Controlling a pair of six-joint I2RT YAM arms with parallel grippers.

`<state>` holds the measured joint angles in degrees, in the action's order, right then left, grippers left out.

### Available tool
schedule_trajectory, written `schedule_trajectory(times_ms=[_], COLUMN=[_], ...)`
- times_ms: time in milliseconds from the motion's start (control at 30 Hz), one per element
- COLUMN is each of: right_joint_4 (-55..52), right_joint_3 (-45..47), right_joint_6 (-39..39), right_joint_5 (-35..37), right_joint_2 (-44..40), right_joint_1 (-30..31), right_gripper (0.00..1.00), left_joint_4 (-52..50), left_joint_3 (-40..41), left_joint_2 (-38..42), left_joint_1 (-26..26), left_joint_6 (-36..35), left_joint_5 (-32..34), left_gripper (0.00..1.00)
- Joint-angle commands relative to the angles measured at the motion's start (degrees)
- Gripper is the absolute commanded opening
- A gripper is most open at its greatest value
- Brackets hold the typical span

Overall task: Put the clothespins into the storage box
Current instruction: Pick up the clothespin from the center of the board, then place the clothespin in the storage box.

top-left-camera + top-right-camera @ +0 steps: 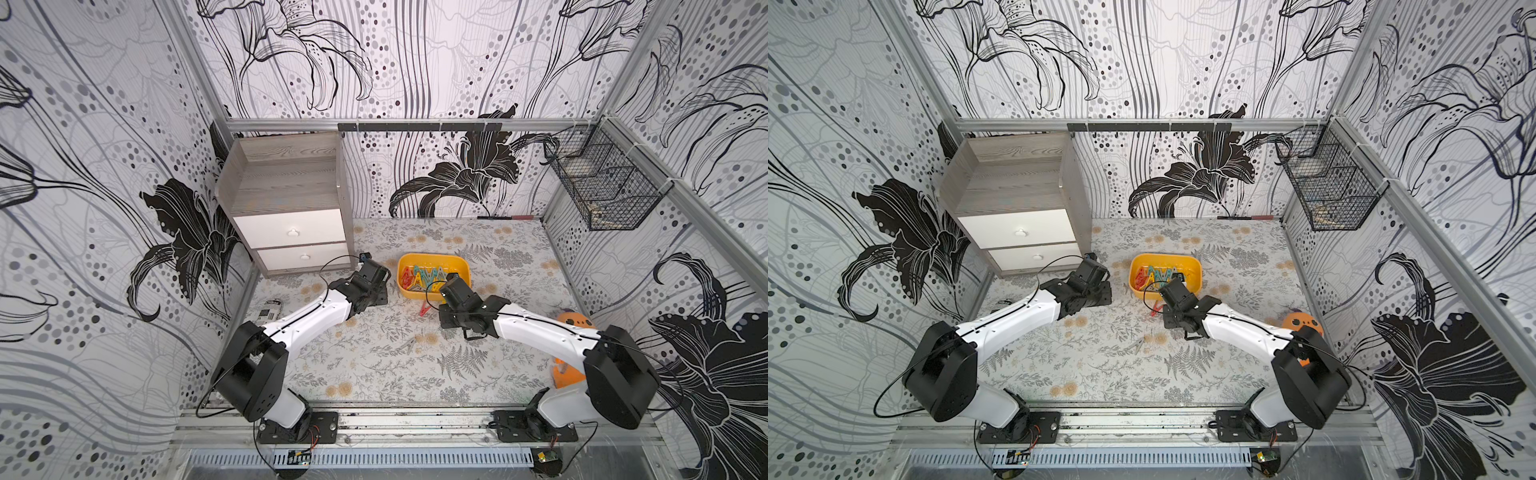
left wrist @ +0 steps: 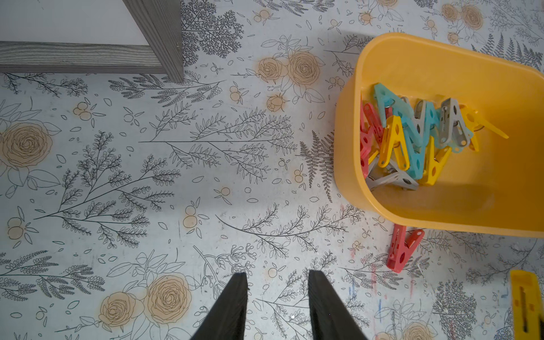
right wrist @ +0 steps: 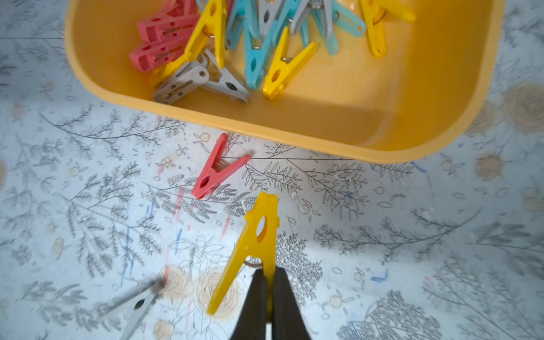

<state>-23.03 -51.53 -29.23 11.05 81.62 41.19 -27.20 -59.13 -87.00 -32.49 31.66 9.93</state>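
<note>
The clothespins (image 3: 250, 44) mostly lie heaped in the storage box (image 1: 432, 259), a tangle of yellow, pink, teal and grey lying toward its left end. The box sits around the middle of the table (image 1: 374, 374). The tabletop is covered in a pale sheet printed with ferns, twigs and tan roses, scuffed here and there with red and blue marks. My right claw (image 3: 269, 273) is clamped on one leg of a yellow clothespin (image 3: 253, 241), holding it just short of the box's near wall. A red clothespin (image 3: 219, 167) lies on the sheet close beside that wall, outside the box. A grey clothespin (image 1: 408, 345) lies farther toward me, between the two arms. My left claw (image 2: 278, 273) hangs over bare sheet to the left of the box, its jaws apart with nothing between them. At the back left stands a grey wood cabinet (image 1: 286, 178) with two white drawers, both shut. The walls (image 1: 415, 62) carry black-and-white lily wallpaper. A black wire basket (image 1: 602, 187) hangs on the right wall, and a dark hook rail (image 1: 419, 126) runs along the back one.
</note>
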Motion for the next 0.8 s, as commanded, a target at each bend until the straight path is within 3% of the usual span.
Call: schedule_trajectory(times_ms=[0,133,333,500,767], right_joint_4=[-4.5,-1.6,1.5,3.0,2.7], right_joint_3=[-4.4,-10.1,-19.6,-22.8,-26.8], right_joint_6=[5.9,10.9,14.6,14.7,15.1], right_joint_5=[-2.5,-5.6,-10.6,-11.2,-10.0], right_joint_2=[-2.3,1.6,16.9,25.1,31.6], right_joint_1=[-3.2,-10.2,-16.4,-18.5,-19.5], right_gripper=[0.01,0.02,0.02,0.02,0.04], left_joint_4=[0.1,0.0,1.0,0.9,0.7], left_joint_3=[-0.8,-1.4,-0.3,0.2,0.9], left_joint_2=[1.3,0.9,0.6,0.3,0.1], left_joint_1=[0.4,0.4,-0.6,-4.0,-8.1], left_joint_6=[-0.6,-0.6,0.8,2.0,3.5], left_joint_5=[1.0,0.3,-2.1,-2.1,-2.6], left_gripper=[0.39,0.39,0.39,0.4,0.4])
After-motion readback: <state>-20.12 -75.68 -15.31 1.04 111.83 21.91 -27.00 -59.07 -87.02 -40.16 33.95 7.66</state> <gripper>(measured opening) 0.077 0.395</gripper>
